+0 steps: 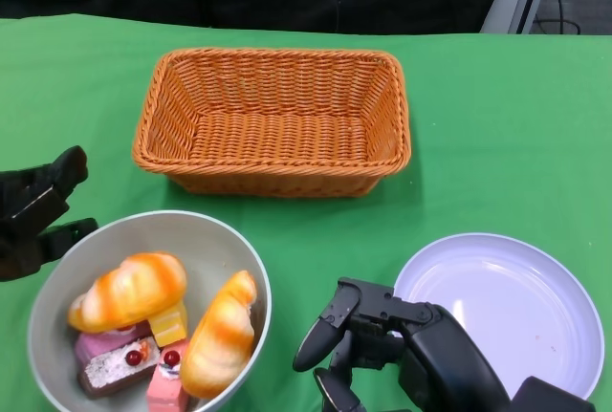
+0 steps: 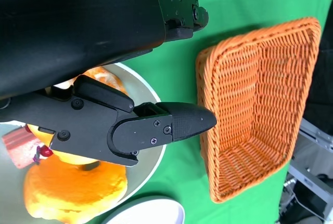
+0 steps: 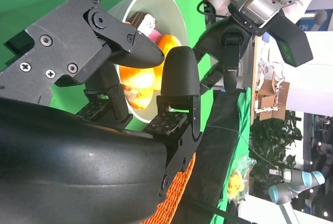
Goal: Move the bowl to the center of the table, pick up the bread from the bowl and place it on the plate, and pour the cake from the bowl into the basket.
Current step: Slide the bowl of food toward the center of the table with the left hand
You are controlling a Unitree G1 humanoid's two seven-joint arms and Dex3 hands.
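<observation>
Left hand sat at the table's left edge, just beside the bowl rim, fingers spread, holding nothing. Right hand hovered low between the bowl and the plate, fingers closed and pointing toward the bowl, also empty. Bowl was at front left, carrying two bread rolls and cake pieces. Basket stood behind the bowl, near table centre. Plate was at front right, just beside the right hand.
</observation>
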